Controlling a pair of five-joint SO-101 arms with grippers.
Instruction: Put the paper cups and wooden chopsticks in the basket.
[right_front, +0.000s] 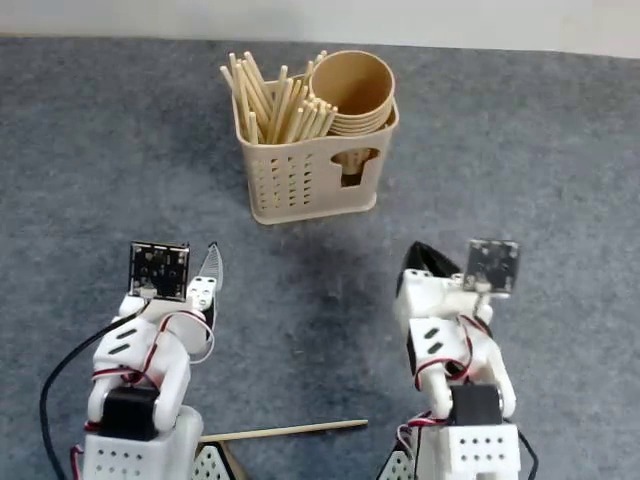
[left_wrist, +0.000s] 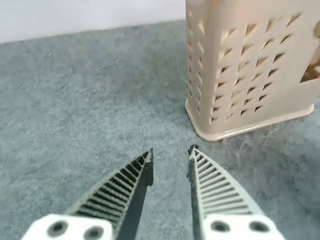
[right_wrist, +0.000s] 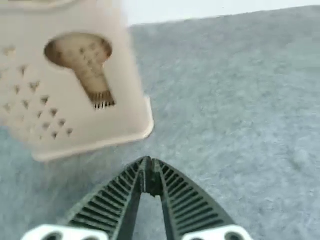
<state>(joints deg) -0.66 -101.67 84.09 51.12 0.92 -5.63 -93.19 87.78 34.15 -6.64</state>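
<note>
A beige slotted basket stands at the back middle of the grey carpet. It holds several wooden chopsticks on its left side and stacked paper cups on its right. One loose chopstick lies flat near the front edge, between the two arm bases. My left gripper hovers at the front left, fingers slightly open and empty, the basket ahead of it. My right gripper sits at the front right, shut with nothing in it, facing the basket's keyhole cutout.
Grey carpet covers the whole work surface. A pale wall strip runs along the back. Open carpet lies on both sides of the basket and between the arms.
</note>
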